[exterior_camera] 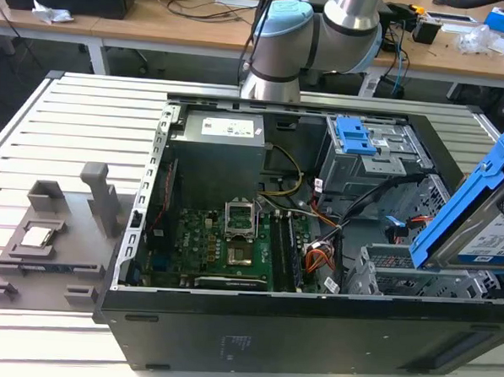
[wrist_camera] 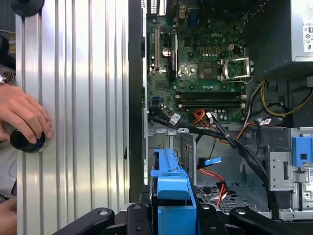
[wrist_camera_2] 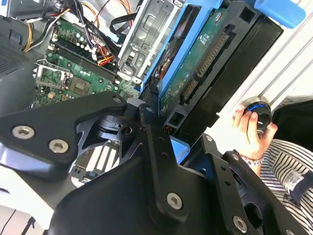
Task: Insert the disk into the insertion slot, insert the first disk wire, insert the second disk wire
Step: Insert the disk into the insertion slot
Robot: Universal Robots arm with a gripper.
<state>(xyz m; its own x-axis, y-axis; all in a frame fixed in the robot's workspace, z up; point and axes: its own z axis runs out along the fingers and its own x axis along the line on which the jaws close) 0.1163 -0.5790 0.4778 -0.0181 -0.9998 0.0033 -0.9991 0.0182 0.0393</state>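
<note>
In the exterior view, the open computer case (exterior_camera: 228, 331) sits on the slatted tabletop (exterior_camera: 70, 111). Toward the exterior view's right, the insertion slot (exterior_camera: 391, 276) lies low in the case's near corner. Above it, further right, the disk (exterior_camera: 479, 209) hangs steeply tilted, its long axis slanting down toward the slot. In the first wrist view, the gripper (wrist_camera: 173, 211) is clamped on the disk's blue frame.

Bright, even indoor light. Exterior view: case interior (exterior_camera: 227, 187) shadowed, disk (exterior_camera: 475, 209) well lit at 3 o'clk. First wrist view: sheen on desk (wrist_camera: 73, 98) slats. Second wrist view: blown-out white, 2 o'clk.
</note>
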